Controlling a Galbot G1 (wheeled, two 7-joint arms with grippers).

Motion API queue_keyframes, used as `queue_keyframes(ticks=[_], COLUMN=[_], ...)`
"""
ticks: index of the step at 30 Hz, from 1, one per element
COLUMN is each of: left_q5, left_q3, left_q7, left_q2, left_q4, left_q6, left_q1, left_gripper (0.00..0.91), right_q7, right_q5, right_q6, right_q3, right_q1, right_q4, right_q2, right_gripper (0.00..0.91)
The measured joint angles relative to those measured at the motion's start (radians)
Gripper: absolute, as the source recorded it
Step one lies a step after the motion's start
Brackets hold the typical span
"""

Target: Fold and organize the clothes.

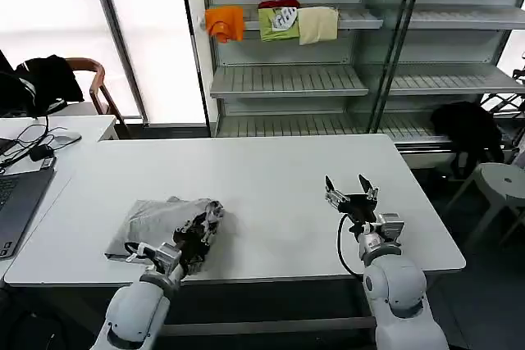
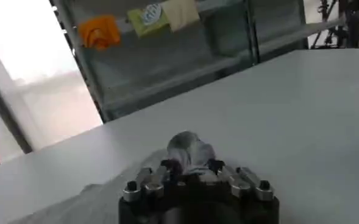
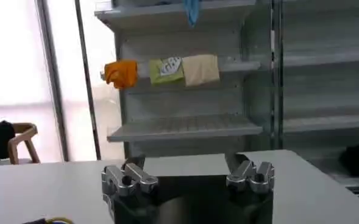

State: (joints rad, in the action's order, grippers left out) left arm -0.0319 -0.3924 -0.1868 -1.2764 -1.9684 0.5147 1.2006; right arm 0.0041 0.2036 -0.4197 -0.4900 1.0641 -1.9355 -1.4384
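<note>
Left end effector (image 1: 207,223) grasps one grey shirt (image 1: 152,223); right end effector (image 1: 351,192) released.

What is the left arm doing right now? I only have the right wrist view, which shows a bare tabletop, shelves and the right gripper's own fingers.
Observer: The left gripper is shut on a bunch of the light grey shirt, which lies on the table at the robot's left.
Operator: Is the shirt folded?
Observer: It lies folded near the table's front edge, a little wrinkled.
Operator: And where is my gripper relative to it?
Observer: The right gripper hovers open over bare table well to the right of the shirt, touching nothing.
</note>
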Motion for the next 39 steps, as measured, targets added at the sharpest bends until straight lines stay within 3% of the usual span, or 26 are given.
queue_keyframes(ticks=[9, 16, 26, 39], left_q5=[0.096, 0.269, 0.448, 0.48], left_q3=[-0.025, -0.159, -0.321, -0.354], left_q7=[0.001, 0.001, -0.01, -0.022], left_q2=[-0.01, 0.037, 0.149, 0.18], left_q4=[-0.047, -0.05, 0.088, 0.275], left_q6=[0.003, -0.007, -0.053, -0.078], left_q1=[0.014, 0.004, 0.006, -0.015], left_gripper=[0.907, 0.907, 0.907, 0.907], right_q7=[0.001, -0.002, -0.01, -0.027], right_q5=[-0.005, -0.011, -0.03, -0.038], right_q6=[-0.001, -0.009, -0.014, -0.008], right_q3=[0.001, 0.0, 0.017, 0.019], right_q1=[0.002, 0.005, -0.007, -0.024], right_q4=[-0.004, -0.013, 0.0, 0.024], right_q2=[0.005, 0.013, 0.008, 0.007], right_gripper=[0.907, 0.907, 0.907, 0.907])
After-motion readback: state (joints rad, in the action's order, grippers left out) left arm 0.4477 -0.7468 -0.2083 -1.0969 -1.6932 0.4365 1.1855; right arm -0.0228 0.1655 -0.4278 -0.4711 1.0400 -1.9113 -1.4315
